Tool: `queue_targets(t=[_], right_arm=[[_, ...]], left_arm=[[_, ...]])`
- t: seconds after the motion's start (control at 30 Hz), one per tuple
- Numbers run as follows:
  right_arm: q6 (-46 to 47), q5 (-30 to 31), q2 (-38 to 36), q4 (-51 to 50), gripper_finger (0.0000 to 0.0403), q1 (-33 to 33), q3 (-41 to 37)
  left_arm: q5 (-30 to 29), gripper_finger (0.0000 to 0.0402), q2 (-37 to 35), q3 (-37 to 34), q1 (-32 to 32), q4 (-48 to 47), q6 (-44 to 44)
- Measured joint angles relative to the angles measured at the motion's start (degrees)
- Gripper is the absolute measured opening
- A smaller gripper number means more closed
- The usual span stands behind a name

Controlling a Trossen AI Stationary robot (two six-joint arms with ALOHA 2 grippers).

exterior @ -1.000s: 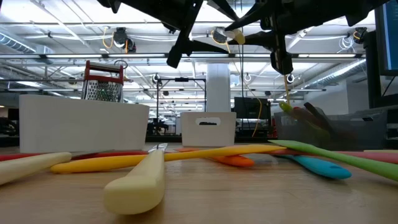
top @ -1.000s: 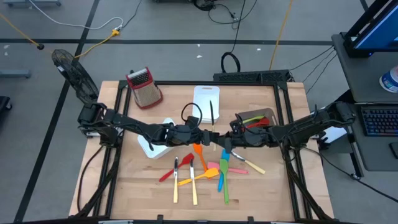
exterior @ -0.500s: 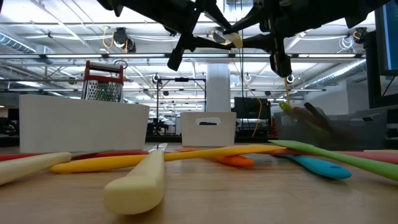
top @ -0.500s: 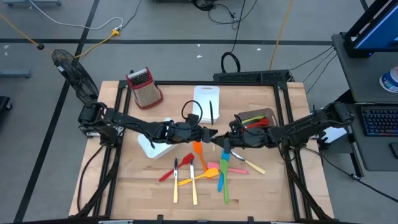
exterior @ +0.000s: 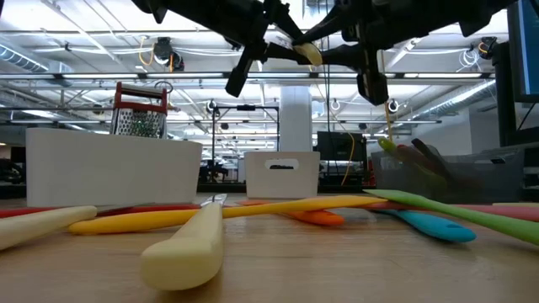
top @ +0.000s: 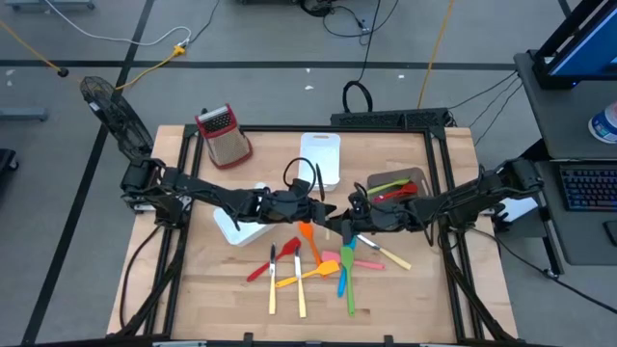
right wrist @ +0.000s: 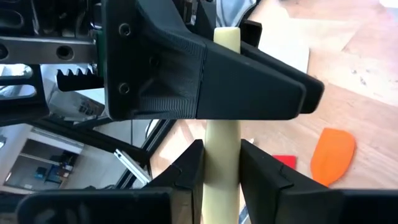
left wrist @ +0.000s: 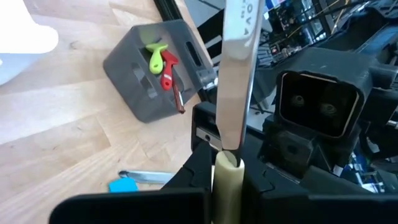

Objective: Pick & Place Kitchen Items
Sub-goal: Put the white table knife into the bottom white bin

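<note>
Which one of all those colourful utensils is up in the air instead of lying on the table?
The cream-handled utensil with the metal blade: both the left gripper and right gripper clamp it mid-air, while the others lie on the table.

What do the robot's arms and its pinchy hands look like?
Both arms are dark, almost black, thin and jointed, with black cables looping along them. The left gripper and right gripper each have two chunky, wedge-shaped black plastic fingers, with small screw holes showing.

Two white bins [top: 320, 156], one grey bin [top: 397, 183], one grater [top: 223, 134], about nine loose utensils [top: 310, 260].
</note>
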Motion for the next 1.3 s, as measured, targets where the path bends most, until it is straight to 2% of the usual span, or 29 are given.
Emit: queue_targets(t=[0.13,0.27,0.5,0.77,0.93,1.13,1.3], right_arm=[[-0.02,-0.67,0.0,0.1,0.0077,-0.05,0.02],[0.22,-0.89,-0.01,0.48,0.0102,-0.09,0.02],[0.27,-6.32,-0.11,0.62,0.0138,-0.02,0.08],[-0.16,-12.66,-0.13,-0.84,0.0147,0.01,0.09],[-1.88,-15.88,-0.13,-1.86,0.0148,0.17,-0.09],[-1.88,-15.92,-0.09,-2.01,0.0145,0.39,-1.34],[-1.94,-15.9,-0.09,-1.94,0.0145,0.39,-1.77]], left_arm=[[0.61,0.0022,0.0,0.02,-0.14,-1.15,0.0],[2.1,0.0017,-0.11,0.02,-0.33,-2.07,1.83],[2.95,0.0017,-0.44,-0.08,-0.35,-8.82,1.04],[5.69,0.0017,-3.89,-0.09,-0.1,-16.45,-0.24],[5.9,0.0017,-9.58,0.07,0.34,-26.7,-1.22],[6.15,0.0017,-16.73,-0.08,0.84,-46.1,-4.99],[8.21,0.0017,-19.95,-0.15,1.57,-57.9,-7.84]])
